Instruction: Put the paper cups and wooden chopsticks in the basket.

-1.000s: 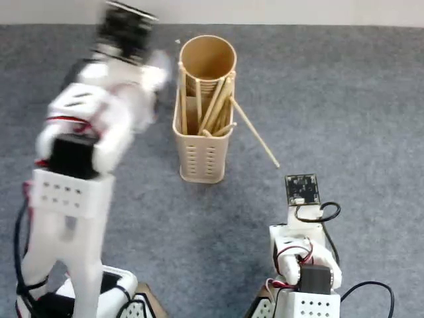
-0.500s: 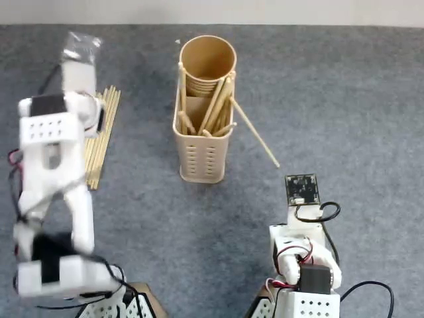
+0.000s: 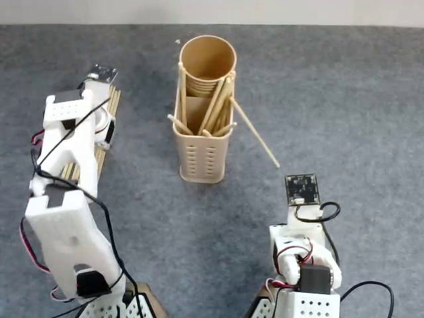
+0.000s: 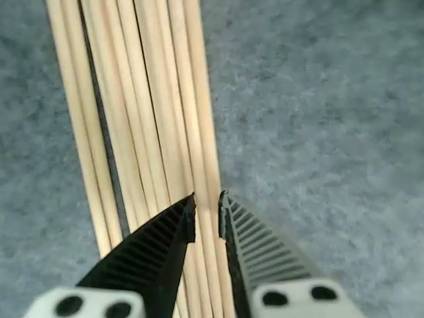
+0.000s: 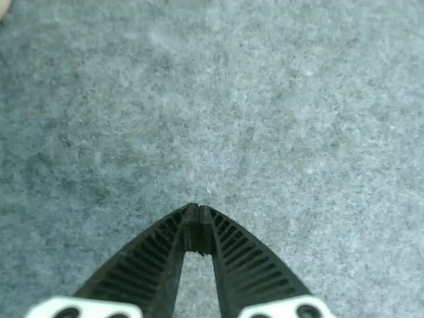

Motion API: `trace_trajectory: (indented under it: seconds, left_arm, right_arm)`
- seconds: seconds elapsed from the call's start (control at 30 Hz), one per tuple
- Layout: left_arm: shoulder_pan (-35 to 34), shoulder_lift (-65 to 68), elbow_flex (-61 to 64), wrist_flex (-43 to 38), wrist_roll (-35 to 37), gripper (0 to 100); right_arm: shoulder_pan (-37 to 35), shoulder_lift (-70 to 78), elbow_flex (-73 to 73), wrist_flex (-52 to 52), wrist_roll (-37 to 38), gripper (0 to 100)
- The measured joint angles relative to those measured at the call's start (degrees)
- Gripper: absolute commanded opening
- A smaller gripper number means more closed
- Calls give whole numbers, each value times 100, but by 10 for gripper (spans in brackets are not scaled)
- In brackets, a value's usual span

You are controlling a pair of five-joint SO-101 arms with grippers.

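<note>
— Where's the pincer?

— My left gripper (image 4: 207,199), jaws narrow, straddles the edge stick of the wooden chopsticks (image 4: 132,99) lying on the mat (image 3: 331,99), well apart from the basket (image 3: 202,162). I'd sink lower, pinch squarely, then lift level.

Grey felt-like table cover (image 3: 344,99); pale strip (image 3: 265,12) along far edge.

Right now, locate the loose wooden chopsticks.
In the high view the loose wooden chopsticks lie at the left, under the left gripper, left of the basket.
</note>
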Motion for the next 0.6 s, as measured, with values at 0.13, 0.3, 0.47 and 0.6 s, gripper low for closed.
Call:
trace_trajectory:
  seconds: [0.13,0.3,0.47,0.6]
  left_arm:
    - [-97,571,-492,0,9,98]
    - [-167,1081,-1037,290,9,95]
    - [-167,1556,-1670,721,-185,13]
    - [-149,1908,-2391,1336,-220,5]
  right_arm:
    - [0,0,0,0,0,6]
    - [0,0,0,0,0,6]
    - [0,0,0,0,0,6]
    - [0,0,0,0,0,6]
